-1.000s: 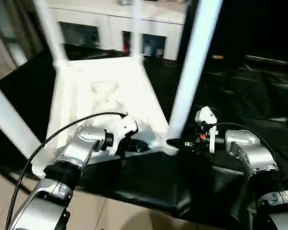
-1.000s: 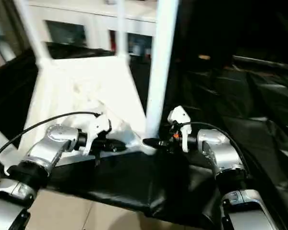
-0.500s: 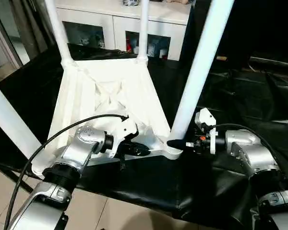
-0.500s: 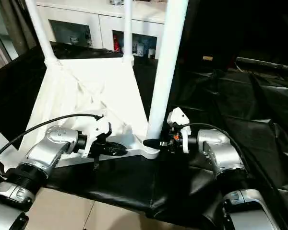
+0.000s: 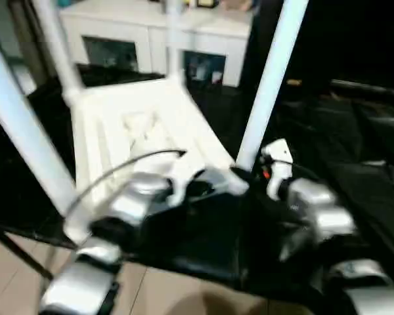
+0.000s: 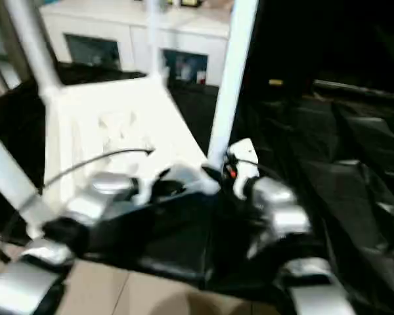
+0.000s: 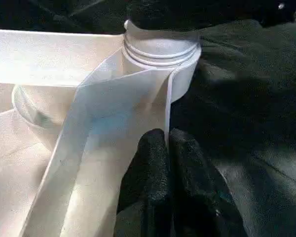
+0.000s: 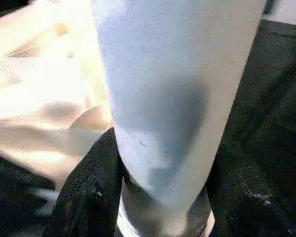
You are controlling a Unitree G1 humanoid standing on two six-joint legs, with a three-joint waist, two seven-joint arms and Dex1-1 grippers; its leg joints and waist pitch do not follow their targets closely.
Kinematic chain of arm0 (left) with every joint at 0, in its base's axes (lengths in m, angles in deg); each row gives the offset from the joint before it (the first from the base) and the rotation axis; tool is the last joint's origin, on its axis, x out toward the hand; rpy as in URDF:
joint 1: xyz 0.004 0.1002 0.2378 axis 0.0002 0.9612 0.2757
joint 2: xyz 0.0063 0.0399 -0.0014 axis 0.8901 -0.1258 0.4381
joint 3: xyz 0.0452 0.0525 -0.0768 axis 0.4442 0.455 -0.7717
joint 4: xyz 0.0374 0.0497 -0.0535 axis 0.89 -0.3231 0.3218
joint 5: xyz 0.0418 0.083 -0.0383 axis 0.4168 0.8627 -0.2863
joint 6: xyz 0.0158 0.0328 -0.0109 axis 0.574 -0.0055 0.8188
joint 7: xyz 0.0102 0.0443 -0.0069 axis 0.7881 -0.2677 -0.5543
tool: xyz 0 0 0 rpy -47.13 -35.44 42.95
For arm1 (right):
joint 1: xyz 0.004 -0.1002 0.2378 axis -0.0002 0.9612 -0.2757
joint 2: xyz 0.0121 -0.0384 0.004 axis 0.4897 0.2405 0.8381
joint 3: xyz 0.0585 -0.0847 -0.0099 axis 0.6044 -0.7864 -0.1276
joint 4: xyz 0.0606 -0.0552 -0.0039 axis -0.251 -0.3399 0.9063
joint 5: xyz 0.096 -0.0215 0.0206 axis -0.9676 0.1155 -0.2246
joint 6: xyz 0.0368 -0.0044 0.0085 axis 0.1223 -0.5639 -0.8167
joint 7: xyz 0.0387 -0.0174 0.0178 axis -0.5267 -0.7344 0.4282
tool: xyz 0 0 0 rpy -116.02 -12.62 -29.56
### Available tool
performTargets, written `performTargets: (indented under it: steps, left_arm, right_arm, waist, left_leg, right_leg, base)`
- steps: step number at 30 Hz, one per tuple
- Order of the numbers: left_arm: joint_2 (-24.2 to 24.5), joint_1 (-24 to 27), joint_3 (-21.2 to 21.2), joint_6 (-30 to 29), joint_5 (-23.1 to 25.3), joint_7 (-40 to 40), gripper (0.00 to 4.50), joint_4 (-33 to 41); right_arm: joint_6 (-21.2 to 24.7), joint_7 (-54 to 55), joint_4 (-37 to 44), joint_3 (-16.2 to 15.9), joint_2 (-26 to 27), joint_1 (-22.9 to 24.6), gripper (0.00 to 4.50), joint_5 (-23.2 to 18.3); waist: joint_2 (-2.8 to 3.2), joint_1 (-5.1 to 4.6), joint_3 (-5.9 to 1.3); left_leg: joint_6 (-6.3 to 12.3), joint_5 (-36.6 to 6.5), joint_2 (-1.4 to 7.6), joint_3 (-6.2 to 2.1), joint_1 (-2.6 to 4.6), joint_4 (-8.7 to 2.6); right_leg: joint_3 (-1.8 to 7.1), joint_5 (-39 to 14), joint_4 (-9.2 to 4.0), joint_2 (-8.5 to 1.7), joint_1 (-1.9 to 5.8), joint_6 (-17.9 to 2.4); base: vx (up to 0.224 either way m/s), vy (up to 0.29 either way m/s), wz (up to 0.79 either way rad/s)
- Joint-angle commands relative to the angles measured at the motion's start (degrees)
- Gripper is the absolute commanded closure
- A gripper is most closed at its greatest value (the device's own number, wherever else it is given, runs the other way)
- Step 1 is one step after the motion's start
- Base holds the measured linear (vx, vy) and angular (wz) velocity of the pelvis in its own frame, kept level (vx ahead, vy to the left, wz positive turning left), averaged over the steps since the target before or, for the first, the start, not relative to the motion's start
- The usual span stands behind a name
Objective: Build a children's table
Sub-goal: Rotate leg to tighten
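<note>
Both arms swung inward since half a second ago. Left gripper (image 7: 166,148) has its fingers pinched on a thin rib of the upside-down tabletop (image 5: 128,121) on the black-covered bench. Right gripper (image 8: 160,197) clasps the near-right leg (image 8: 167,89) just above its socket (image 7: 160,47). I judge all four legs seated; I'd hold low and twist slowly.

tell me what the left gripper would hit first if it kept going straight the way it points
Most likely the round corner socket of the tabletop. The left gripper, shut on a thin rib of the underside, points along that rib towards the socket, though depth is hard to judge.
</note>
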Motion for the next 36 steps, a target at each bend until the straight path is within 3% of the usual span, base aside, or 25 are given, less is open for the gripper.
performTargets:
  steps: [1,3,6,7,9,11,15,18,22,25,29,36]
  left_arm:
    - [-1.7,-2.2,-1.4,-0.4,0.7,-7.0,4.50,-2.1]
    - [-3.0,-3.4,-1.0,1.2,1.0,-7.9,4.50,-3.7]
    - [-3.1,-3.7,-0.8,2.6,1.0,-7.2,4.50,-4.2]
    - [-3.0,-3.6,-0.8,2.8,0.9,-6.9,4.50,-4.2]
    - [-2.6,-3.5,-0.7,4.1,0.6,-5.0,4.50,-4.1]
    - [-2.3,-3.4,-0.8,4.5,0.4,-4.0,4.50,-4.1]
    - [-0.4,-2.7,-0.7,6.1,-0.7,1.6,4.50,-3.3]
    - [1.6,-1.7,-0.5,6.4,-1.6,6.7,4.50,-2.0]
    - [4.4,0.4,-0.1,7.3,-4.0,16.0,4.50,1.1]
    - [7.1,3.2,0.5,4.5,-7.5,25.6,4.50,6.5]
    - [8.4,4.0,0.6,3.8,-7.7,27.7,4.50,7.4]
    - [9.2,4.8,0.2,2.6,-7.9,28.9,4.50,9.2]
  right_arm:
    - [3.3,5.3,-4.2,-0.9,3.0,2.1,2.55,1.2]
    - [1.7,5.9,-4.3,-0.7,5.1,1.2,2.55,1.2]
    - [-0.9,3.5,-3.9,-1.6,5.1,0.9,2.55,1.6]
    - [-1.4,2.6,-3.8,-1.8,5.0,0.8,1.85,1.6]
    - [-2.5,-1.1,-3.4,-1.4,4.4,0.2,1.85,-0.2]
    - [-2.3,-3.0,-3.0,-1.4,3.8,-0.1,1.58,-0.7]
    - [-2.3,-14.2,-0.7,-3.9,-0.4,0.2,1.11,-0.6]
    - [-2.4,-22.1,1.5,-5.3,-4.3,0.9,1.11,-1.1]
    - [-1.1,-32.1,3.9,-6.6,-9.5,1.6,1.11,-2.1]
    - [-0.4,-39.0,5.6,-7.2,-13.0,2.2,1.11,-2.6]
    - [0.5,-42.3,6.6,-7.7,-14.7,2.5,1.11,-3.0]
    - [2.0,-45.5,7.4,-8.9,-15.8,3.2,1.71,-3.1]
  waist:
    - [-0.02,-0.16,-2.71]
    - [0.03,-0.33,-2.75]
    - [0.14,-0.26,-2.85]
    - [0.11,-0.21,-2.94]
    - [-0.24,-0.21,-3.02]
    - [-0.14,-0.05,-3.00]
    - [-0.32,0.29,-3.05]
    - [-0.34,0.62,-3.22]
    - [-0.20,1.24,-3.50]
    - [-0.06,1.69,-3.74]
    - [0.23,1.97,-3.62]
    - [-0.04,2.26,-3.40]
  left_leg:
    - [0.38,-20.9,0.51,-0.19,0.60,-3.85]
    - [0.60,-22.3,0.37,-0.31,0.74,-3.84]
    - [1.04,-22.0,0.55,-0.38,0.46,-4.00]
    - [1.07,-21.7,0.63,-0.40,0.41,-4.08]
    - [1.62,-21.0,0.76,-0.29,0.08,-4.13]
    - [2.02,-19.9,0.83,-0.19,0.01,-4.17]
    - [3.03,-18.1,0.77,0.10,-0.08,-3.84]
    - [3.82,-15.6,0.86,0.24,-0.21,-3.66]
    - [5.38,-10.8,1.33,0.36,-0.46,-3.39]
    - [5.79,-8.5,1.54,0.38,-0.63,-3.20]
    - [5.98,-9.3,1.68,0.71,-0.06,-3.12]
    - [4.63,-10.9,1.53,0.75,-0.26,-3.28]
  right_leg:
    - [1.56,-30.9,-5.78,-2.64,1.71,-5.4]
    - [1.30,-32.4,-6.22,-2.58,1.58,-4.6]
    - [1.41,-30.5,-6.09,-2.68,1.77,-5.0]
    - [1.46,-29.5,-5.91,-2.68,1.87,-5.3]
    - [1.67,-26.2,-5.41,-2.68,2.09,-6.7]
    - [1.88,-24.2,-5.15,-2.75,2.19,-7.7]
    - [2.11,-21.5,-4.71,-2.76,2.40,-9.4]
    - [2.29,-19.7,-4.35,-2.95,2.69,-10.1]
    - [2.17,-11.8,-3.19,-2.84,3.24,-13.1]
    - [2.12,-7.5,-2.29,-2.85,3.47,-14.8]
    - [2.26,-5.4,-2.15,-2.60,2.83,-16.6]
    - [2.37,-10.7,-2.63,-2.87,3.00,-14.2]
  base:
    - [0.000,0.000,0.00]
    - [0.000,0.000,0.00]
    - [0.000,0.000,0.00]
    - [0.000,0.000,0.00]
    - [0.000,0.000,0.00]
    - [0.000,0.000,0.00]
    - [0.000,0.000,0.00]
    - [0.000,0.000,0.00]
    - [0.000,0.000,0.00]
    - [0.000,0.000,0.00]
    - [0.000,0.000,0.00]
    - [0.000,0.000,0.00]
